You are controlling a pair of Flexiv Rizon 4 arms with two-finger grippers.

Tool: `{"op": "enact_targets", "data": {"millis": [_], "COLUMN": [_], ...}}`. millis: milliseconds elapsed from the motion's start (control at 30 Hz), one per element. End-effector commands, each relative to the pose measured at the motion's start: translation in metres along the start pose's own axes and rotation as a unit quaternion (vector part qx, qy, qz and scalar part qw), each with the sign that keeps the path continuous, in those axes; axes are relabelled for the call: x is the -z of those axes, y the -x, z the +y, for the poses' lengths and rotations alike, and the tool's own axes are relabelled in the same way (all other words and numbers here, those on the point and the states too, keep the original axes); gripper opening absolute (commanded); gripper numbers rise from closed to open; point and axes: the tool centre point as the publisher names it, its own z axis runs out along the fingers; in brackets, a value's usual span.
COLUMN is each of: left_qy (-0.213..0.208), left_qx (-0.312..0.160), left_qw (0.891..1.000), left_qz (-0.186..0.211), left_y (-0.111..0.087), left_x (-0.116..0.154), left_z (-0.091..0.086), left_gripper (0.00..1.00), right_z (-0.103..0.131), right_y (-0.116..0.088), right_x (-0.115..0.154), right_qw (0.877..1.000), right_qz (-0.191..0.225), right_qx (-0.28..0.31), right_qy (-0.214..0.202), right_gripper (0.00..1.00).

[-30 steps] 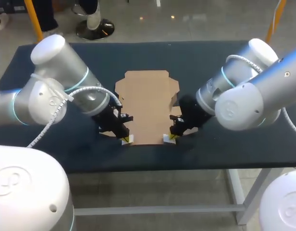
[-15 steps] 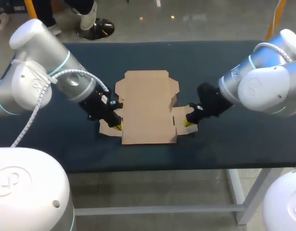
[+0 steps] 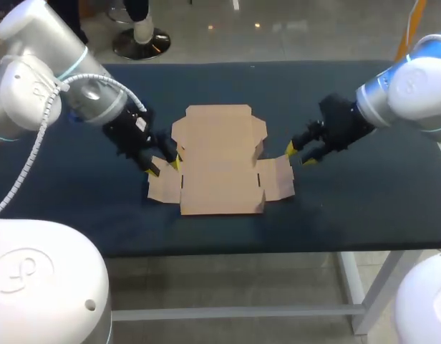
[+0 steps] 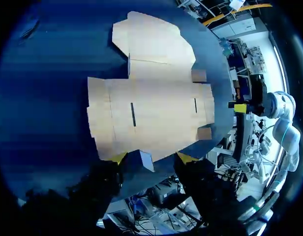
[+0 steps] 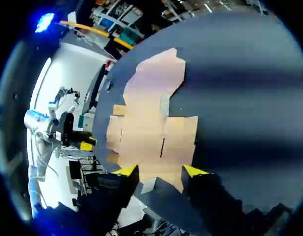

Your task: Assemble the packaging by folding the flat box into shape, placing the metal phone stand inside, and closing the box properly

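As the box (image 3: 220, 161) lies flat, my left gripper (image 3: 164, 167) and right gripper (image 3: 298, 154), both open and empty, should lift its side flaps together.

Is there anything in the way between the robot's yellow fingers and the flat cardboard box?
No, nothing visible. The flat cardboard box lies on the table, with the left gripper open close by its left flap and the right gripper open close by its right flap. Only air is between the fingers and the box.

A dark blue-topped table (image 3: 335, 222) stands on a pale metal frame (image 3: 364, 292)
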Motion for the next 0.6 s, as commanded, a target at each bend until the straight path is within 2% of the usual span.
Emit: {"op": "enact_targets", "data": {"millis": [33, 167, 600], "left_qy": [0.017, 0.018, 0.018], "left_qx": [-0.004, -0.014, -0.014], "left_qw": [1.0, 1.0, 1.0], "left_qz": [0.01, 0.009, 0.009], "left_y": [0.01, 0.013, 0.013], "left_x": [0.021, 0.034, 0.034], "left_z": [-0.011, -0.018, -0.018], "left_gripper": [1.0, 1.0, 1.0], "right_z": [0.013, 0.015, 0.015], "right_y": [0.008, 0.008, 0.008], "right_x": [0.022, 0.024, 0.024], "right_qw": [0.993, 0.994, 0.994], "right_qz": [0.11, 0.104, 0.104], "right_qx": [-0.011, -0.016, -0.016], "right_qy": [-0.026, -0.022, -0.022], "right_gripper": [1.0, 1.0, 1.0]}}
